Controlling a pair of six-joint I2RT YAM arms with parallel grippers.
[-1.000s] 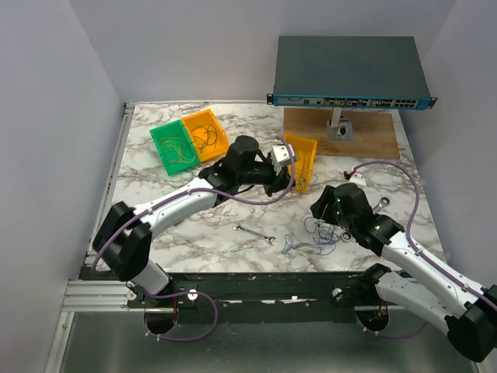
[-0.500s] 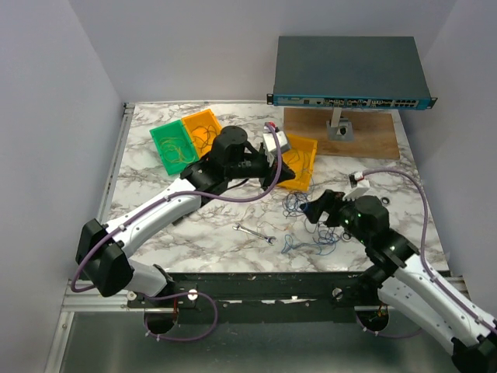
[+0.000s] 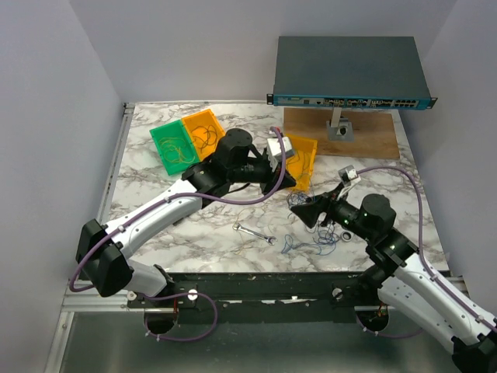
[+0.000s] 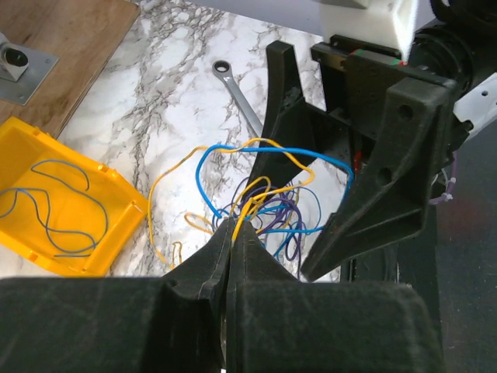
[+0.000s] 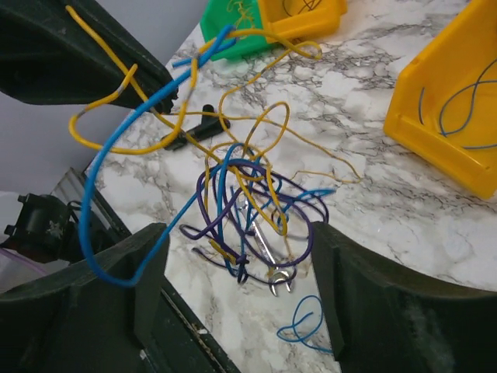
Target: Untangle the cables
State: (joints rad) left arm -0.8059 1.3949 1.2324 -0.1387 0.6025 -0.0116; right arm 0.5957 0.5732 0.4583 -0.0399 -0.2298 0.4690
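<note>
Marble-look table (image 3: 194,241), sort partly done; green bin (image 3: 158,144) and orange bin (image 3: 224,136) at the far left each hold thin strands; yellow bin (image 3: 311,155) holds a blue one; my read is that several wires are already pulled out and binned.

What's left: the cables (image 4: 268,203), a knot of blue, yellow and purple strands hanging between the two arms just above the table, on the near side of the yellow bin; one loose blue loop (image 5: 304,320) lies apart on the marble beside it.

Left gripper (image 4: 233,231) is clamped tight on yellow and blue strands at the top of the knot, holding it up; right gripper (image 5: 241,260) has its fingers spread wide, one either side of the knot in its wrist view, gripping nothing.

Small wrench (image 3: 255,233) lies on the table near the knot; not part of the job.

Estimate: mid-task; at least three colours left to split and bin.

Text: nothing legible; network switch (image 3: 349,70) above the wooden board (image 3: 373,136) has markings along its front strip, too small to read; no brand visible on bins or arms.
</note>
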